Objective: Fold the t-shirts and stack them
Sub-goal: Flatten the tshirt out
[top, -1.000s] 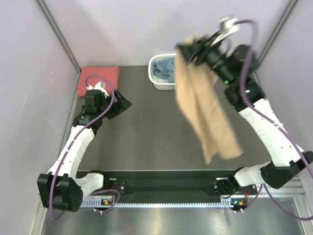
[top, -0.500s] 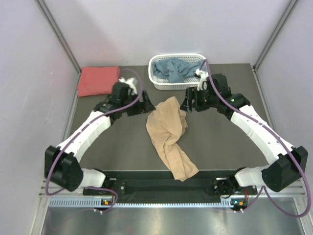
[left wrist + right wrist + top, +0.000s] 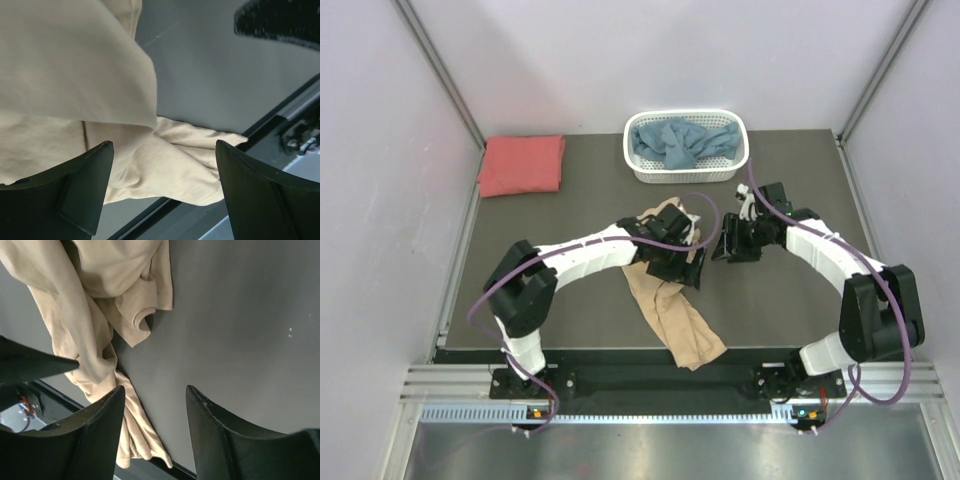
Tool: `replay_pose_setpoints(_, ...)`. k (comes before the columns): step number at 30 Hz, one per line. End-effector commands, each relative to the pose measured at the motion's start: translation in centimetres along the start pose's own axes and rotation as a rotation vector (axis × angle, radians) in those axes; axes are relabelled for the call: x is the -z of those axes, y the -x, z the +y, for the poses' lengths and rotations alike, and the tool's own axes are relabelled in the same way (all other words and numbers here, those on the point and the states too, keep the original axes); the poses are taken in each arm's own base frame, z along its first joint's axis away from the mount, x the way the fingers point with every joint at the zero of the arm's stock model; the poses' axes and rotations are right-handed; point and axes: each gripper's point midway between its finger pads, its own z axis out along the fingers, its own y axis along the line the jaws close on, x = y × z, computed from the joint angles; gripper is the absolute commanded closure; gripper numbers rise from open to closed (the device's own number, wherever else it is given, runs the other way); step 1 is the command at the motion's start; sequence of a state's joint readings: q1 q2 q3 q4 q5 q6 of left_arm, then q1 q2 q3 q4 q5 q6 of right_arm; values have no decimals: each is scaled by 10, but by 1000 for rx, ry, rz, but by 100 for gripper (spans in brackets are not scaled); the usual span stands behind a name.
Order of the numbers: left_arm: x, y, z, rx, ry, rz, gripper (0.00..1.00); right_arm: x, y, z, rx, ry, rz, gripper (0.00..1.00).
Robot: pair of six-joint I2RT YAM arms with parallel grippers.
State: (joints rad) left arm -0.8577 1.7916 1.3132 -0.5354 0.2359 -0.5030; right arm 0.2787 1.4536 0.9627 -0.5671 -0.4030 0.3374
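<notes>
Tan shirt lies crumpled in the middle of the tabletop. It is a loose, twisted strip running from about the center toward the near edge, with its lower end by the black rail. It is unfolded.

The left arm reaches across from its base to the center. The left gripper sits over the upper half of the tan shirt and hides part of it in the top view. In the left wrist view the fingers are wide apart, with tan cloth bunched under and between them. One flap is folded over another and nothing is pinched, so the gripper is wide and holds nothing. Can't tell if the fingertips touch the cloth.

The right gripper is low over the tabletop, just beside the shirt's right side. It is near the left gripper but not touching it. In the right wrist view the fingers are partly spread with bare dark tabletop between them. The tan shirt is off to the upper left of that view, showing a sleeve opening and a twisted tail. This gripper holds nothing either.

Red shirt is folded flat at the far-left corner of the tabletop, well apart from both grippers and from the tan shirt.

Blue shirt is bunched up inside the white basket. The basket stands upright at the far edge, right of center and apart from the red shirt.
</notes>
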Motion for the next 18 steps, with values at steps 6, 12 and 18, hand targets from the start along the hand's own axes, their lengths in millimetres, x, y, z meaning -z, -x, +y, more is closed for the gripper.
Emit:
replay_pose_setpoints(6, -6, 3, 29, -114, 258, 2, 20, -27, 25, 21, -39, 214, -36, 48)
replay_pose_setpoints(12, -23, -10, 38, -103, 274, 58, 34, -53, 30, 28, -119, 288, -14, 49)
replay_pose_setpoints(18, -26, -8, 39, -112, 273, 48, 53, -78, 31, 28, -108, 255, 15, 51)
